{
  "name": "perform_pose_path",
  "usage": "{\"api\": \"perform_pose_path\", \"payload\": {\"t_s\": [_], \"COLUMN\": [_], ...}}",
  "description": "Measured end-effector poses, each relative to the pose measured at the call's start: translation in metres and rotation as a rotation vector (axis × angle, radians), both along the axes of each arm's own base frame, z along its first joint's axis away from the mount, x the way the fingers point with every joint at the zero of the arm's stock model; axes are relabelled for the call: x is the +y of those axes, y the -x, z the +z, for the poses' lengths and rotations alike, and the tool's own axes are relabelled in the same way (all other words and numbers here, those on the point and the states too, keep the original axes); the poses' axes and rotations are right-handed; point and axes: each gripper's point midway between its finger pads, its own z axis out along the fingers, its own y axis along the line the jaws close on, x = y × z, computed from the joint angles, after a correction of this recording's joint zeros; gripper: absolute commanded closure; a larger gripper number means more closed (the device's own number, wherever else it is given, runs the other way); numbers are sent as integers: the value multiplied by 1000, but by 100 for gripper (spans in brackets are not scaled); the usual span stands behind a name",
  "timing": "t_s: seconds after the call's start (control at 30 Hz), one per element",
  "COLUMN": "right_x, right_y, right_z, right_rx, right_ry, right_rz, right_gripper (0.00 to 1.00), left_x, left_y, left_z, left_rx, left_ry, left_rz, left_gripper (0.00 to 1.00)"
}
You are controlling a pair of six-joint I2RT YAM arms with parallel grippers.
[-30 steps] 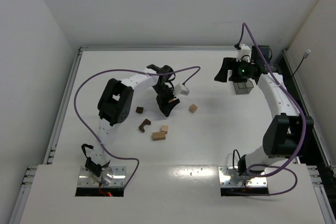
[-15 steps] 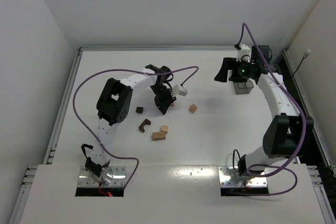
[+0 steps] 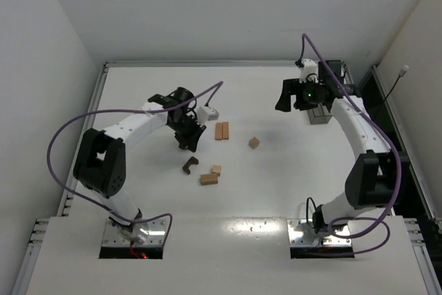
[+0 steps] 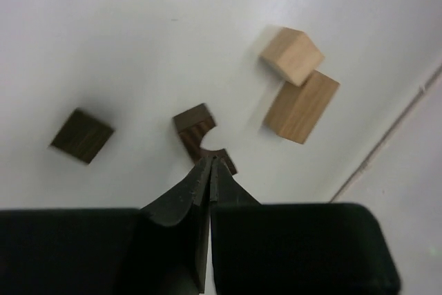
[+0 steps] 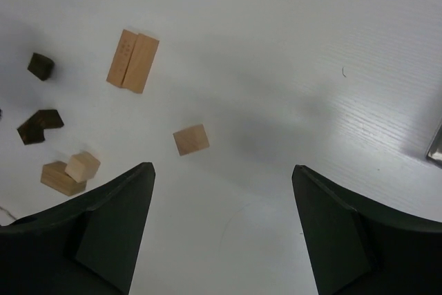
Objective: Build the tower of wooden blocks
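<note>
The tower's blocks lie scattered on the middle of the table point(image 3: 138, 94). Nearest the arm bases is a tan bar point(image 3: 208, 179). A small cube point(image 3: 216, 169), also tan, touches its far side. Whether it rests on the bar or only against it I cannot tell. Just left of these lies the notched piece point(image 4: 202, 136), dark brown, flat on the table.

The left gripper point(image 4: 209, 165) hangs just beyond the notched piece, its jaws pressed together with nothing between them. In its wrist view the tips line up with the near end of the notched piece, but whether they touch it does not show. The dark cube point(image 4: 81, 135) lies near that piece, not touching it.

To the right, apart from the rest, sits a lone cube point(image 3: 254, 142), light tan. A little farther back and left of it lie two bars point(image 3: 222, 130), tan, side by side with their long faces touching, near the left gripper on its right.

Far back on the right, the right gripper point(image 5: 221, 174) hangs over bare table with its jaws spread wide, holding nothing, well apart from the blocks. Just beside it stands the bin point(image 3: 319, 115), dark and partly hidden by the arm. What is in it cannot be made out.
</note>
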Motion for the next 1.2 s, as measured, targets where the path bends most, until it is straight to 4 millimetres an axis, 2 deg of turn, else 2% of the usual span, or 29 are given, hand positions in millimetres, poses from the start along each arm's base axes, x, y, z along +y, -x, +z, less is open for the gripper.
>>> {"api": "perform_pose_path", "payload": {"t_s": [0.03,0.07,0.13,0.17,0.27,0.37,0.5,0.57,0.67,0.73,0.93,1.2], "right_x": [6,12,27,33,52,70,90,94,94,92,89,100], "right_y": [1,2,5,6,4,-4,-3,1,8,12,27,47], "right_z": [-1,-3,-8,-13,-34,-57,-84,-98,-115,-123,-138,-165], "right_rx": [-5,-11,-14,-9,40,88,144,176,223,247,295,369], "right_ry": [20,45,83,99,164,249,308,335,369,387,426,463], "right_rz": [21,43,95,116,171,209,255,270,281,289,322,387], "right_gripper": [23,24,24,24,27,26,24,24,28,31,38,39], "left_x": [5,10,20,24,43,77,118,135,155,160,159,159], "left_y": [-7,-14,-24,-28,-39,-59,-83,-93,-97,-95,-91,-95], "left_z": [6,10,13,12,5,1,1,4,5,3,-1,4], "left_rx": [-33,-60,-86,-88,-69,-64,-52,-61,-64,-54,-37,-42], "left_ry": [1,4,4,3,-3,-33,-56,-61,-60,-61,-59,-55], "left_rz": [52,101,189,226,375,579,777,845,903,917,913,911], "left_gripper": [93,67,30,2,0,0,0,0,0,0,0,0]}}
